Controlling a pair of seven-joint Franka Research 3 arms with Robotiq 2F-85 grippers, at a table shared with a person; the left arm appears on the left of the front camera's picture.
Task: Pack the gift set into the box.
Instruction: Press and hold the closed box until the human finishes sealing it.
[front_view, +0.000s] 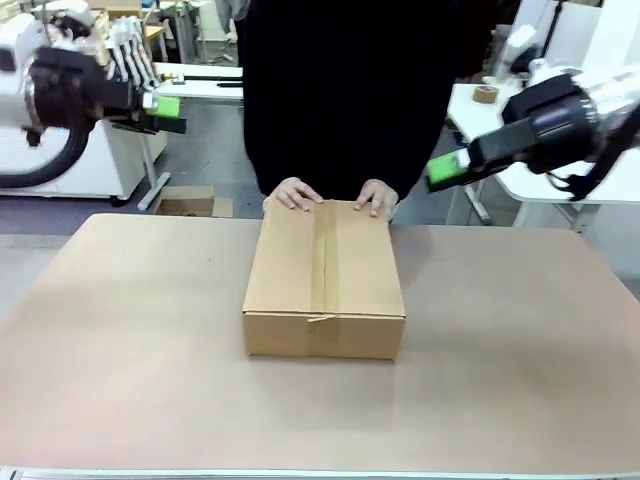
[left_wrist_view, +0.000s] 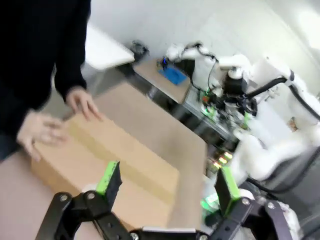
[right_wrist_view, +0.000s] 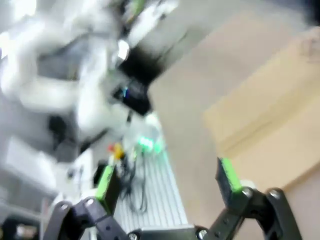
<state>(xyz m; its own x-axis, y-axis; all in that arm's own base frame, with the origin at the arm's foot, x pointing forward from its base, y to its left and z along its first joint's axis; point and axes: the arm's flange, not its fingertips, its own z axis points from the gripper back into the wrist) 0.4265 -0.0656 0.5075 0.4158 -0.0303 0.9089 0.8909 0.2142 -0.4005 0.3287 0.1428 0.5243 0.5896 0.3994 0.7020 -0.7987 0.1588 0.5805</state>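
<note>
Matt brown corrugated cardboard box (front_view: 324, 275), smooth matt tan table (front_view: 120, 330), glossy white plastic arm shells.

Closed box (front_view: 324, 275) blocks the table (front_view: 120, 330) middle toward its far edge, person's hands (front_view: 297, 194) on its far rim; left, right, near edges free.

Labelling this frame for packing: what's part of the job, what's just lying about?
Job: cardboard box, flaps shut, on the table; person's hands on its far edge; left gripper and right gripper, both open, empty.
Lying about: tape roll on the white side table; small brown carton on the floor.
</note>
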